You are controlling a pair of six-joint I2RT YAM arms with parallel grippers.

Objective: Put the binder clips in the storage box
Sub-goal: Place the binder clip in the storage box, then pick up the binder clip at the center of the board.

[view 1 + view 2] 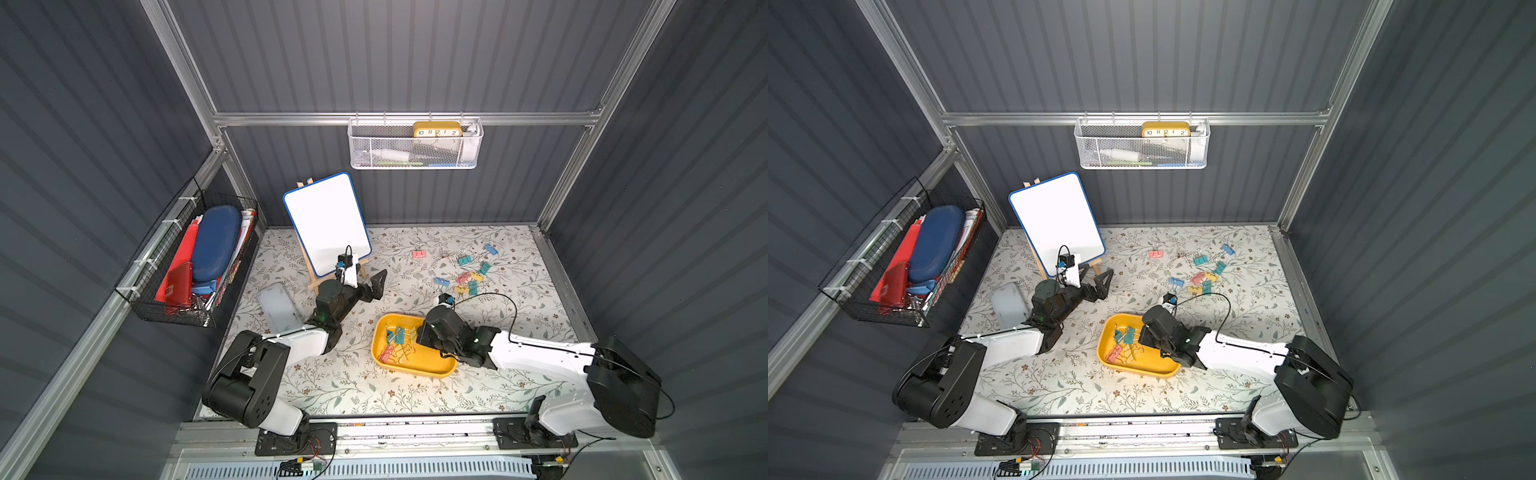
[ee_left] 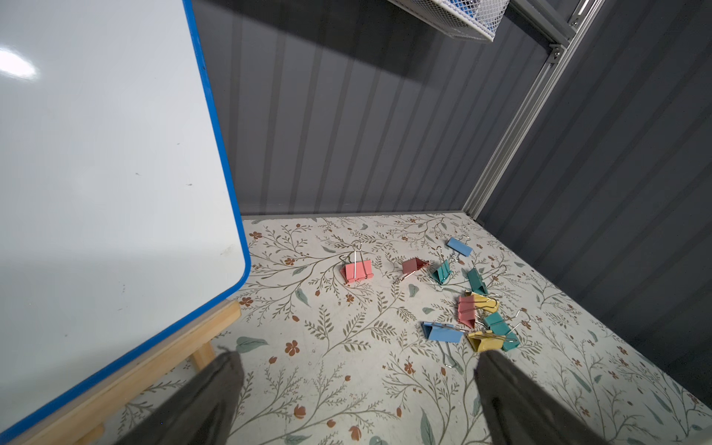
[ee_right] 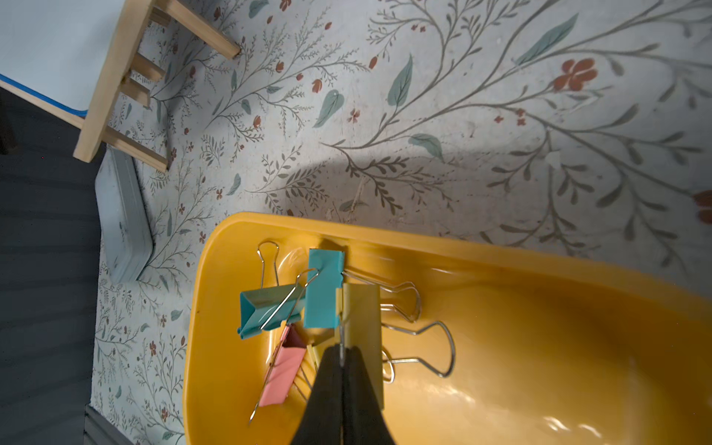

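Observation:
The yellow storage box (image 1: 432, 362) (image 1: 1152, 366) lies on the flowered table in front of centre. Inside it are two teal binder clips (image 3: 323, 289) (image 3: 266, 308) and a pink one (image 3: 283, 375). My right gripper (image 3: 342, 352) hangs over the box, shut on the wire handle of a yellow binder clip (image 3: 362, 308). Several loose binder clips (image 1: 467, 277) (image 2: 481, 308) lie in a cluster at the back right, and a pink one (image 1: 419, 254) (image 2: 358, 271) lies apart. My left gripper (image 1: 372, 286) (image 2: 356, 360) stands open and empty beside the easel, well short of them.
A whiteboard on a wooden easel (image 1: 328, 224) stands at the back left, close to my left arm. A grey tin (image 1: 280, 309) lies by the left wall. A black wire basket (image 1: 187, 262) and a white mesh basket (image 1: 415, 145) hang on the walls.

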